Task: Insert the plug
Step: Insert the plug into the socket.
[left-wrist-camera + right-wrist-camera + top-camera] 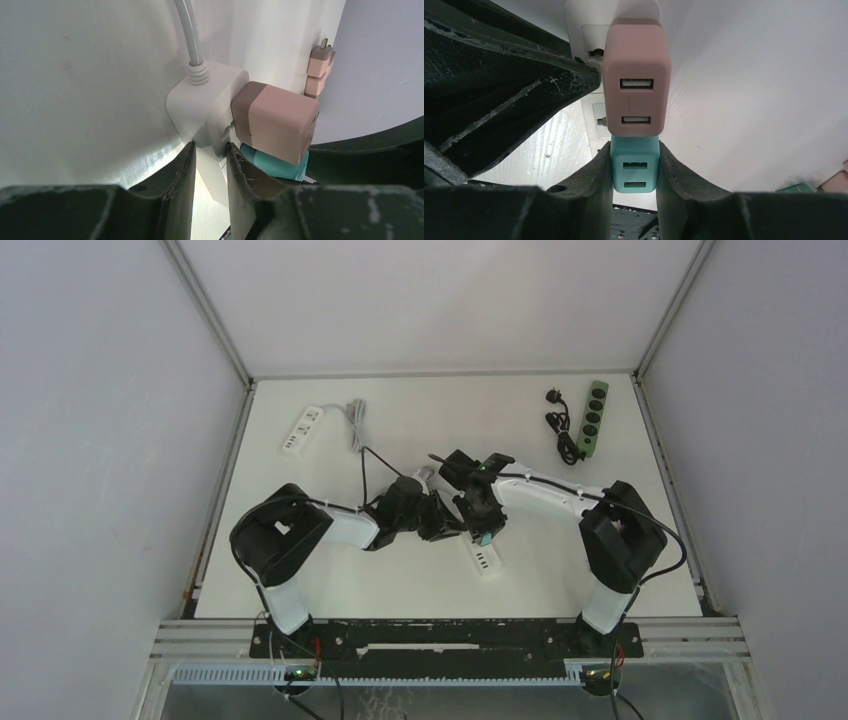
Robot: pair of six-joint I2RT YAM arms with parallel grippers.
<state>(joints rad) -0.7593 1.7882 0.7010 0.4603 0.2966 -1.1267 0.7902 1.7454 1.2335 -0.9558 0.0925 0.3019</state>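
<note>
A: Two arms meet mid-table [400, 580]. Left hand [210, 152] nearly closed, pinching white power strip [200, 100] near its cable end.
B: Right hand [634, 160]?
A: Clamped on teal plug [634, 175], at the strip, touching pink charger [636, 75]. Seated or not: can't tell. Left hand crowds one side.

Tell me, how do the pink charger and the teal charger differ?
The pink charger is bulkier than the teal charger. The right gripper clamps the teal charger; nothing grips the pink charger, whose prongs enter the white power strip that the left gripper holds. Both show two USB ports on the face.
</note>
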